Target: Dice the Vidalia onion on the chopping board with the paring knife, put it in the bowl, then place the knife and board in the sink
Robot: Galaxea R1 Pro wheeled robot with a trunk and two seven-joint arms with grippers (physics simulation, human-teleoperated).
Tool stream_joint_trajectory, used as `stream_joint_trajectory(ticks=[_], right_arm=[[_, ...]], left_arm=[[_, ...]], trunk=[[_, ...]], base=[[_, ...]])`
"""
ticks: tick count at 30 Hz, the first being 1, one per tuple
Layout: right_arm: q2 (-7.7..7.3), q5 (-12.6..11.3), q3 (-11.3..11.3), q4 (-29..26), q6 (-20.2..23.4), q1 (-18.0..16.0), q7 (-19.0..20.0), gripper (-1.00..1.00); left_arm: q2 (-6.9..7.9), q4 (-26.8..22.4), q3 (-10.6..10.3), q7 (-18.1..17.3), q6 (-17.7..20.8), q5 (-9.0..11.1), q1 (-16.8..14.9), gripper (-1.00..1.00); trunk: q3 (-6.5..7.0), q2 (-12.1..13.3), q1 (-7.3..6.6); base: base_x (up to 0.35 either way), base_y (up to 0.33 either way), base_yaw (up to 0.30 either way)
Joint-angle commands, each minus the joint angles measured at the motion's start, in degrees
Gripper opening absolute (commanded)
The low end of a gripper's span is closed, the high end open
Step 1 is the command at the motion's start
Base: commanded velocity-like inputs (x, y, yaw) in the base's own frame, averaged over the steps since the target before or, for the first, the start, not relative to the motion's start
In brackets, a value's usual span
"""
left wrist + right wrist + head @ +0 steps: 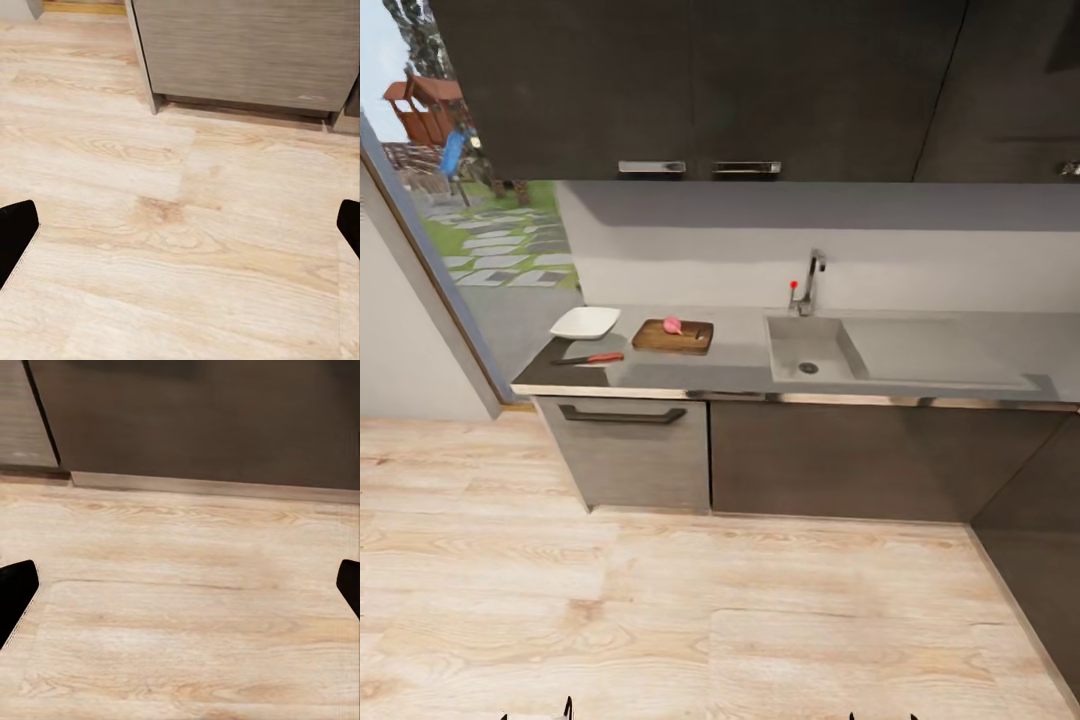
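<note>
Kitchen with glossy dark wall cabinets point(700, 85), grey backsplash and light wood plank floor point(660, 610); wide bare floor between the camera and the cabinet fronts. Long grey glossy countertop point(740, 355) runs across the head view, its left end stopping near a tall window point(480, 200) with a garden outside.

White shallow squarish bowl point(585, 322) sits near the countertop's left end, toward the back. Small paring knife with red-orange handle and dark blade point(590, 358) lies in front of the bowl, close to the countertop's front edge, apart from it. Brown wooden chopping board with rounded corners point(673, 337) lies just right of the bowl, between bowl and sink. Small pinkish onion point(673, 325) rests on the board, toward its back edge.

Grey rectangular steel sink point(810, 350) with round drain sits right of the board, drainboard stretching right, chrome tap with red knob point(807, 285) behind it. Bare strip of countertop in front of the board.

Left gripper point(180, 229) hangs over bare floor near a grey-brown cabinet front point(240, 49), jaws spread wide, holding nothing. Right gripper point(180, 589) hangs over floor facing a dark cabinet front point(202, 420), jaws also spread wide, holding nothing.
</note>
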Motion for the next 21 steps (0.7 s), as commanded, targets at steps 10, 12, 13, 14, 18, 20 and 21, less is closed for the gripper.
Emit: stream_joint_trajectory(ticks=[10,12,13,14,18,20,21], right_arm=[[0.12,0.6,-0.2,0.2,0.0,0.0,-0.3,1.00],[0.12,0.6,-0.2,0.2,0.0,0.0,-0.3,1.00],[0.10,0.6,-0.3,0.2,0.0,0.0,-0.3,1.00],[0.09,0.6,-0.3,0.2,0.0,0.0,-0.3,1.00],[0.10,0.6,-0.2,0.2,0.0,0.0,-0.2,1.00],[0.11,0.6,-0.2,0.3,0.0,0.0,-0.2,1.00],[0.11,0.6,-0.2,0.2,0.0,0.0,-0.2,1.00]], left_arm=[[0.05,0.2,0.0,0.0,-0.2,0.1,-0.1,1.00],[0.04,0.2,0.0,0.0,-0.2,0.1,-0.1,1.00],[0.04,0.2,0.0,0.0,-0.2,0.1,-0.1,1.00],[0.05,0.2,0.0,0.0,-0.2,0.1,-0.1,1.00],[0.08,0.1,0.0,0.0,-0.2,0.1,-0.1,1.00],[0.08,0.1,0.0,0.0,-0.2,0.1,-0.1,1.00],[0.08,0.1,0.0,0.0,-0.2,0.1,-0.1,1.00]], trunk=[[-0.10,-0.1,0.04],[-0.10,-0.1,0.04],[-0.10,-0.1,0.04],[-0.10,-0.1,0.04],[-0.10,-0.1,0.04],[-0.10,-0.1,0.04],[-0.10,-0.1,0.04]], base=[[0.121,0.262,0.000],[0.120,0.263,0.000],[0.112,0.267,0.000],[0.108,0.268,0.000],[0.063,0.274,0.000],[0.018,0.277,0.000],[0.008,0.278,0.000]])
